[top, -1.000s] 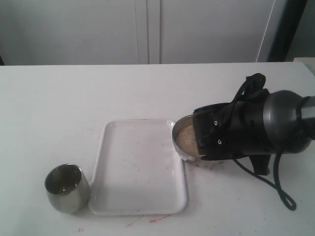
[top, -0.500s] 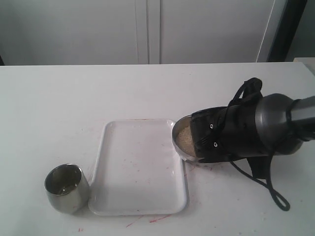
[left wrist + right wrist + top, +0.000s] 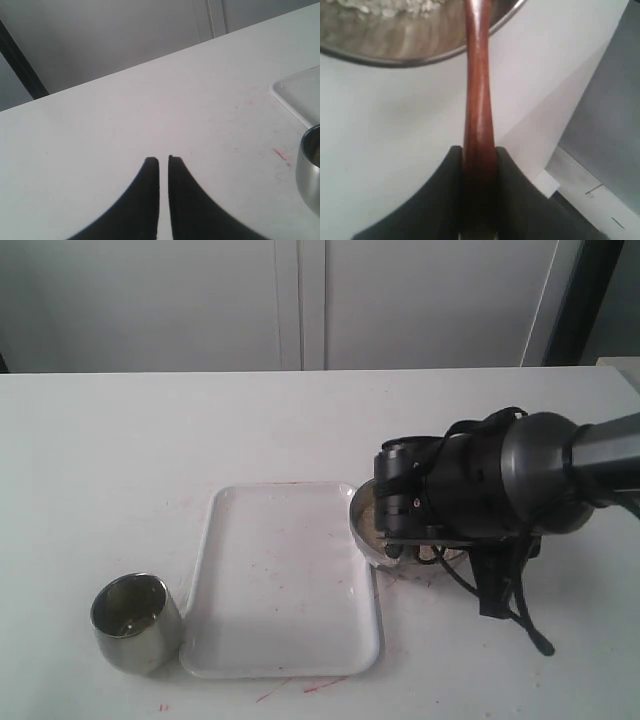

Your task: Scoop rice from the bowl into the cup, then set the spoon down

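Shifted toward 9 o'clock and rolled at the wrist since a second ago, with right hand [image 3: 479,155] clamped on spoon [image 3: 479,90] handle, reaching into bowl [image 3: 358,537] of rice [image 3: 385,6] at tray's [image 3: 280,580] 3 o'clock. Cup [image 3: 135,622] at 8 o'clock. Left hand [image 3: 163,164] closed above bench [image 3: 100,115].

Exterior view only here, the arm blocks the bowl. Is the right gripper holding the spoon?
Observer: Yes. The right wrist view shows the right gripper shut on the spoon handle.
Operator: Is the spoon at the bowl?
Observer: Its handle crosses the bowl rim toward the rice; the spoon's tip is out of frame.
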